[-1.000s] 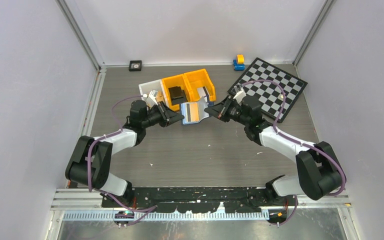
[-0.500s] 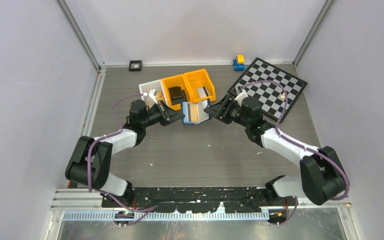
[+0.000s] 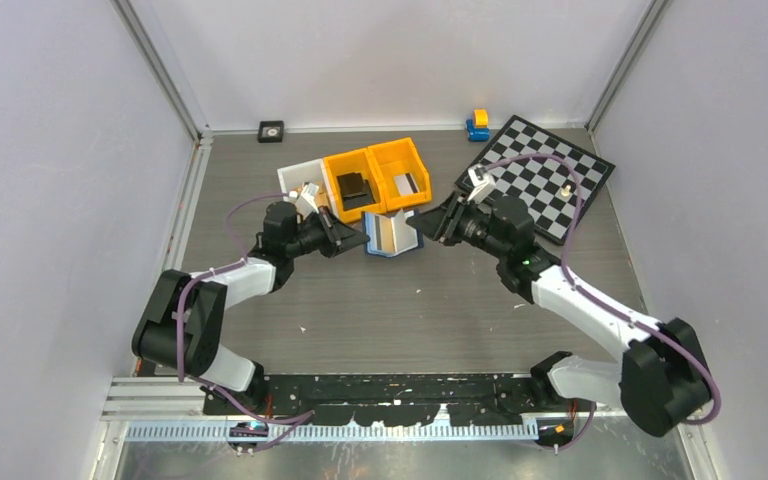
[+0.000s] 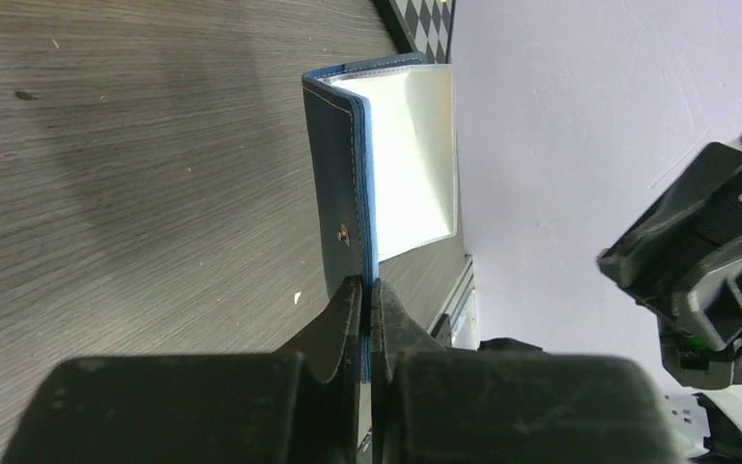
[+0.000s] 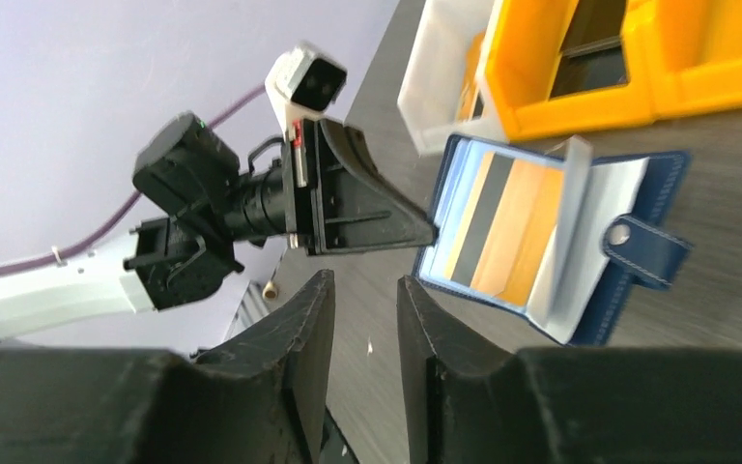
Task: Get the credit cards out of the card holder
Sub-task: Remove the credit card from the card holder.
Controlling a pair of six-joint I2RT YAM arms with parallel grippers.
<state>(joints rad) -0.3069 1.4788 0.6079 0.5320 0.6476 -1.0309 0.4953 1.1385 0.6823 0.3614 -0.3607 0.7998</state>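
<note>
Extraction seemed already started: a whitish card with a dark stripe was seen outside the card holder (image 3: 392, 232), in the right orange bin. The card holder was held open in the air above the table (image 3: 410, 310), just in front of the orange bins (image 3: 380, 172) and between the two grippers. The left gripper (image 4: 367, 290) was clamped on the edge of the navy cover, its jaws closed down to the thickness of the leather. The right gripper (image 5: 365, 282) was near the open pocket side without touching it, its jaws parted by a narrow gap and holding nothing. In the right wrist view one credit card was seated in the holder: a tan one with a dark grey stripe (image 5: 483, 217). Done: holder opened and braced. Remaining, as judged: grip the tan card at an exposed edge, draw it free, set it down.
</note>
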